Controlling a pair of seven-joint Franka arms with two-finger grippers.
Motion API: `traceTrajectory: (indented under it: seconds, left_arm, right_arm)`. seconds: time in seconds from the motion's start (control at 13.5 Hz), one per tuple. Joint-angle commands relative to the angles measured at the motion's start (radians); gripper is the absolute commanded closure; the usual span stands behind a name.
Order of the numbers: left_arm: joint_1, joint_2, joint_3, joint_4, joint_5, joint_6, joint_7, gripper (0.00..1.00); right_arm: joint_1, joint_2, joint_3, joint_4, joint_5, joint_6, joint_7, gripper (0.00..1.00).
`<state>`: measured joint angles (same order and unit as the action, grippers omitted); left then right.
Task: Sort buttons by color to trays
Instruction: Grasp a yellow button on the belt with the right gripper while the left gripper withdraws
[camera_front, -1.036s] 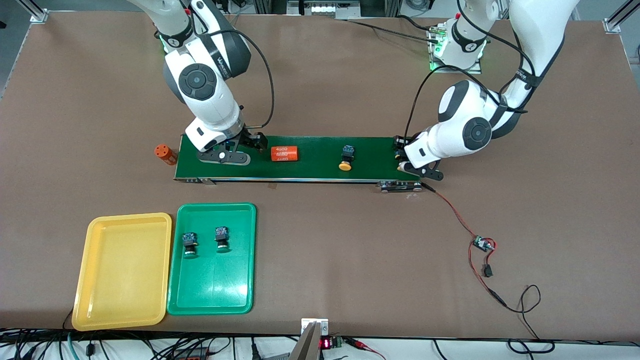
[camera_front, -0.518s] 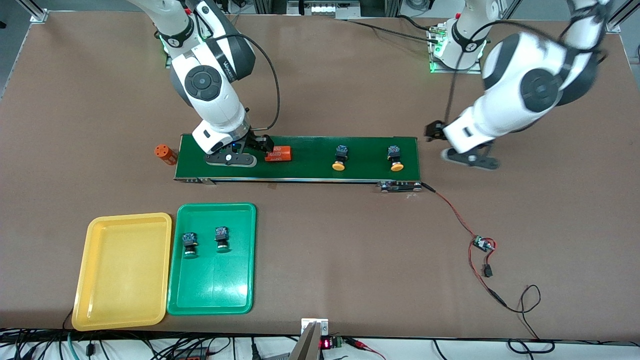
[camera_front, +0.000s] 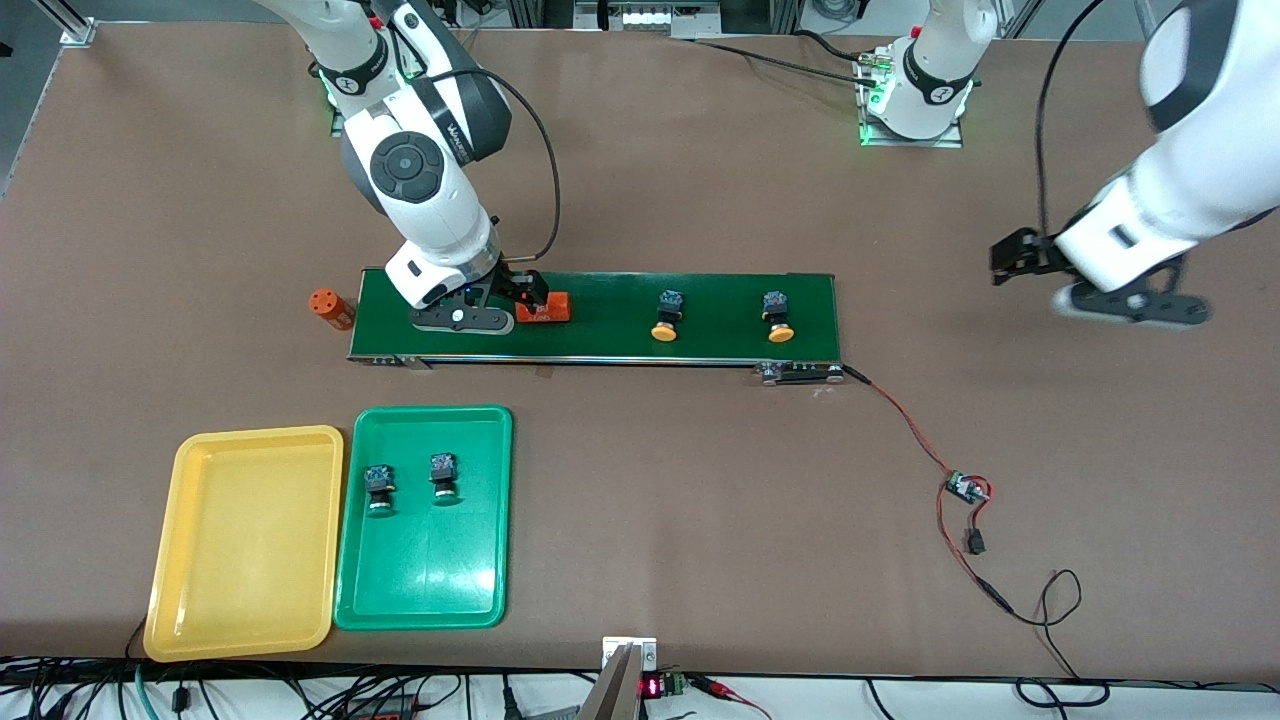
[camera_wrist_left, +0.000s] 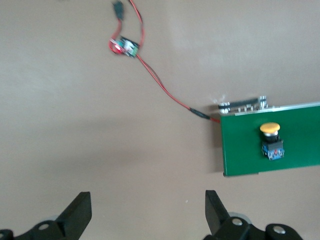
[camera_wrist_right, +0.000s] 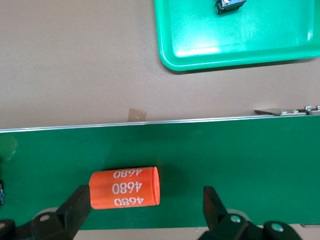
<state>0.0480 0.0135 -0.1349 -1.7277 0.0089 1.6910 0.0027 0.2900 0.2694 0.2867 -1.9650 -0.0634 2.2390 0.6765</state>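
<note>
The left gripper (camera_front: 1125, 300) has let go of a second orange-capped button (camera_front: 777, 314) at the belt's (camera_front: 610, 340) left-arm end and pulled away; it now hangs over bare table with its fingers (camera_wrist_left: 80, 215) spread wide and nothing between them. That button and the other orange-capped button (camera_front: 667, 314) have both drifted along the belt toward the right arm's end (so the belt appears to be running). The orange cylinder (camera_wrist_right: 125, 187) has travelled the same way and now lies between the right gripper's (camera_front: 500, 305) wide-open fingers (camera_wrist_right: 75, 207), low over the belt; it is not gripped.

The two green-capped buttons (camera_front: 378, 489) (camera_front: 443, 477) sit side by side in the green tray (camera_front: 420, 600). The yellow tray (camera_front: 240, 620), just beside it, holds nothing. A second orange cylinder (camera_front: 330, 308) stands on the table just off the belt's end.

So I judge the green half done, and the two orange-capped buttons on their way to the right arm, which must clear the cylinder first.
</note>
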Motion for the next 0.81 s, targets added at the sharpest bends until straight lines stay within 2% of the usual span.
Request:
traceTrajectory:
  seconds: [0.0, 0.22, 0.44, 0.74]
  left_arm:
    - [-0.080, -0.027, 0.109, 0.048, 0.022, -0.031, 0.016, 0.00]
    - [-0.066, -0.047, 0.112, 0.047, 0.023, -0.036, 0.020, 0.00]
    - [-0.048, -0.059, 0.112, 0.050, 0.023, -0.097, 0.026, 0.00]
    - [-0.030, -0.063, 0.107, 0.051, 0.023, -0.120, 0.026, 0.00]
  right_arm:
    - [-0.002, 0.001, 0.005, -0.002, 0.001, 0.007, 0.018, 0.00]
    - [0.004, 0.017, 0.006, 0.000, 0.001, 0.028, 0.018, 0.00]
    - [0.017, 0.019, 0.006, -0.002, 0.002, 0.024, 0.023, 0.00]
    - [0.066, 0.025, 0.008, 0.014, 0.027, 0.033, 0.130, 0.00]
